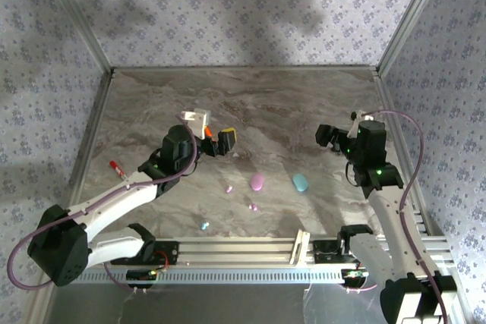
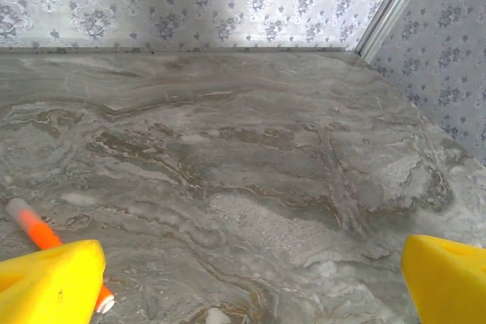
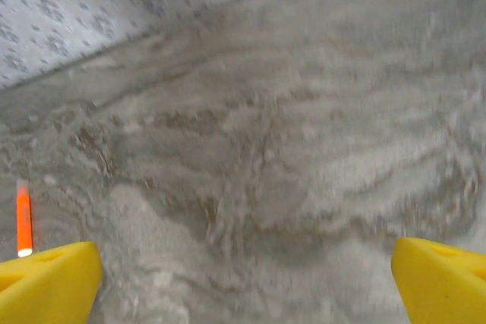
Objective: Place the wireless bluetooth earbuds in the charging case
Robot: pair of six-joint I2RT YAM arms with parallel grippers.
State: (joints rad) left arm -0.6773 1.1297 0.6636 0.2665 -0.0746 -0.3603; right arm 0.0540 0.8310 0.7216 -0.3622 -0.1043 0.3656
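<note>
Left gripper (image 2: pixel 250 290): your yellow fingertips (image 2: pixel 49 282) are standing wide apart at the two lower corners of the left wrist view. They are gripping nothing, and bare marble table (image 2: pixel 250 149) is showing between them. An orange stick (image 2: pixel 34 233) is lying on the table just beside the left-hand tip, its near end running behind that tip. Right gripper (image 3: pixel 243 286): its yellow fingertips (image 3: pixel 444 282) are likewise spreading wide and holding nothing, though the right wrist view is coming through blurred. In the top view you are holding the left gripper over the table left of centre and the right gripper over the right side, both on the far side of the task items and well apart from them. Three earbuds are showing on the table, all lying outside the cases. A pink earbud (image 1: pixel 228 187) is sitting near the left of the pink case (image 1: pixel 257 180). A second pink earbud (image 1: pixel 254 206) is lying just on the near side of that case. A cyan earbud (image 1: pixel 204 225) is resting further left and nearer, close to the rail at the near edge. The cyan case (image 1: pixel 301 182) is lying to the right of the pink case, near it but not touching. You cannot tell from here whether either case is open.
</note>
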